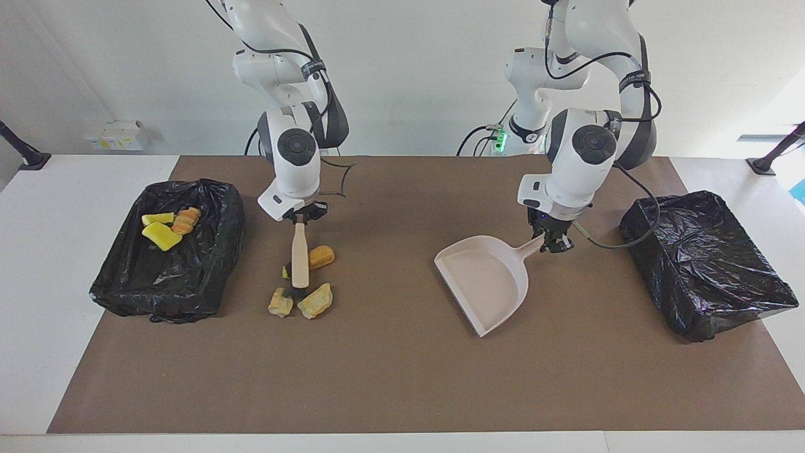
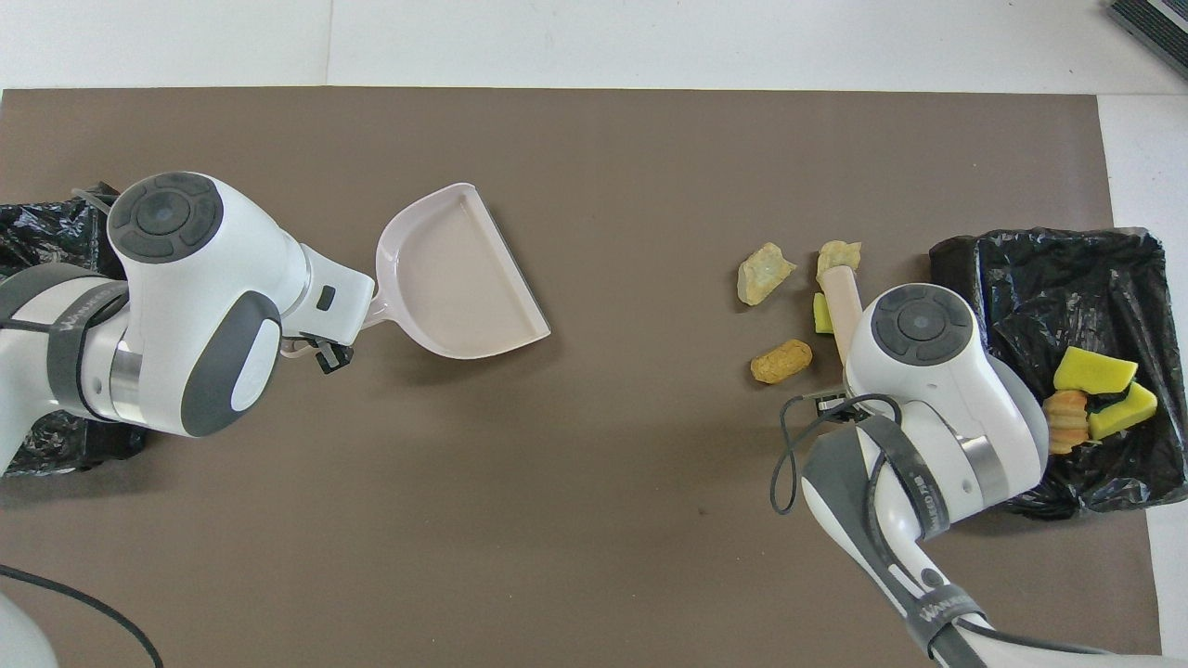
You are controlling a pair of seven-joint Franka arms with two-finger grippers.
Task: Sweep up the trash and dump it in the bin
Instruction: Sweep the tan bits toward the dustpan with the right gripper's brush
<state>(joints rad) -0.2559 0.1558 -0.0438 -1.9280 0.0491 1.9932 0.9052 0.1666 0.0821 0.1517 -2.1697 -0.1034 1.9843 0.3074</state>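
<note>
Gripping brush (image 1: 300, 255) handle: right gripper (image 1: 302, 216), bristles among four trash bits (image 1: 316, 301) left of centre. Clamping beige dustpan (image 1: 484, 283) handle: left gripper (image 1: 551, 239), right of centre. Three more bits (image 1: 165, 228) inside left-edge bin (image 1: 207, 277).

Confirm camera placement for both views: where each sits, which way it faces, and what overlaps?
Facing view: high across the table, looking at the robots; both arms show from the top, the right gripper holding the brush, the left gripper holding the dustpan.
Overhead view: above the robots' end, looking steeply down and forward; both arms enter from the bottom, wrists covering the grippers.
Shared: brush, dustpan, loose trash, the bin with trash, the other bin, brown mat, turned half a turn.
</note>
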